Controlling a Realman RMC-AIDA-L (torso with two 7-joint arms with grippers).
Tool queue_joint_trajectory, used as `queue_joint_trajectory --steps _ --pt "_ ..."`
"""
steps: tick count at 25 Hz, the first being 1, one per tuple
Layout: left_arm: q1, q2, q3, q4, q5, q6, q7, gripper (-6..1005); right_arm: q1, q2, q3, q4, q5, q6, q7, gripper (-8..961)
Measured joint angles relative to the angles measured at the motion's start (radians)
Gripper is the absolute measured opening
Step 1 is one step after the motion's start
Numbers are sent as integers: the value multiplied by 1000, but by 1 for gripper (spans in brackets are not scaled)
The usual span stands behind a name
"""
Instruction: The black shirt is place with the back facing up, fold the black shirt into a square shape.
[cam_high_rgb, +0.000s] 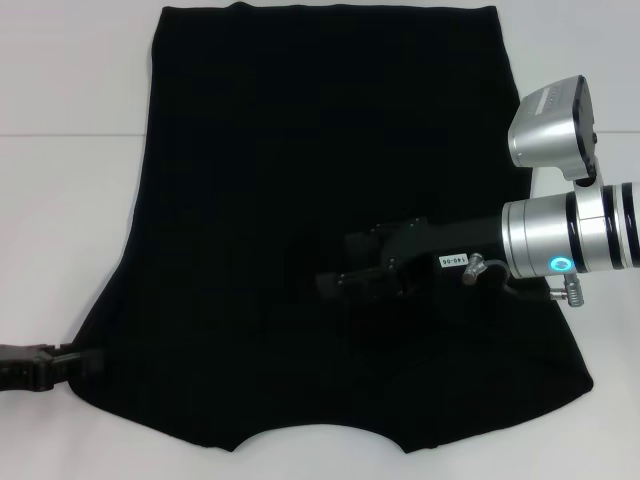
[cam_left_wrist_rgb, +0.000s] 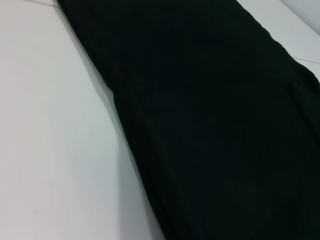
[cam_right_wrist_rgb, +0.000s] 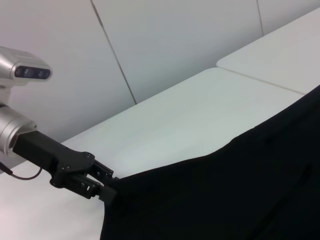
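Black shirt (cam_high_rgb: 300, 200) spread flat on table (cam_high_rgb: 60, 200), left gripper (cam_high_rgb: 75, 362) closing on its left edge, right gripper (cam_high_rgb: 335, 283) over centre, jaw state indeterminable.

A small white label (cam_high_rgb: 452, 261) on the dark body of the right arm, right of centre in the head view, carries tiny black characters that appear to read "140-06", though the print is too small to be sure. Beside it, on the arm's silver wrist, a lit cyan ring symbol (cam_high_rgb: 561, 265) glows. The black shirt (cam_high_rgb: 330, 200) spread across the frame shows no lettering on its upturned side.
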Motion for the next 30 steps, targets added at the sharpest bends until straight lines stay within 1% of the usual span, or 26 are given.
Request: queue_joint_trajectory --steps 7,10,15,17,18,22,28,30 --pt "-4 0 -3 -2 -3 -4 -14 394 -12 -3 -4 -1 0 -4 1 910" --pt "-6 0 -3 -2 -8 -4 -14 166 -25 -7 -1 -4 0 -11 2 909" --pt "-9 0 -6 -5 -21 -2 -19 16 -72 -12 -5 -55 -3 -36 8 909" --pt "-10 0 -6 -5 -23 -1 -23 16 -101 -17 -2 -88 -4 -61 40 909" --pt "-10 0 -6 -5 -26 1 -24 16 -119 -23 -2 -107 -5 -76 77 910" --pt "-9 -4 -5 -6 -46 8 -24 17 -189 -67 -6 -164 -9 -117 240 910" --pt "-10 -8 0 -8 -50 10 -24 17 -280 -164 3 -163 -26 -117 493 899" --pt "-10 -9 1 -8 -50 10 -23 16 -301 -188 8 -161 -39 -115 537 895"
